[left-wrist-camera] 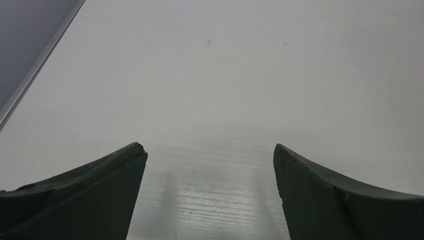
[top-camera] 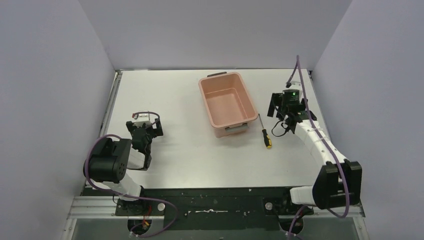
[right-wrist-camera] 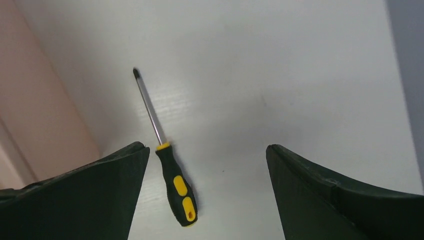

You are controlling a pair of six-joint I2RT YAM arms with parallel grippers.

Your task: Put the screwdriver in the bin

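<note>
Screwdriver (right-wrist-camera: 172, 182) flat on table (top-camera: 175, 150), just beside bin (top-camera: 206, 105). Right gripper (right-wrist-camera: 206, 150) above it, fingers spread and empty. Left gripper (left-wrist-camera: 208, 150) spread, empty too.

Light bright, even, diffuse from overhead; no hard shadows. Top view sharp. White counter (top-camera: 190, 155) looks dull grey in wrist views, with soft glare patch low in left wrist view. Fingers (right-wrist-camera: 75, 200) dark, underexposed, slightly soft. Screwdriver (right-wrist-camera: 172, 185) crisp, faint shadow beside handle.

We see a white tabletop (top-camera: 190, 155) boxed by plain lavender-grey walls (top-camera: 215, 30) on three sides; the light falls soft and even.
</note>
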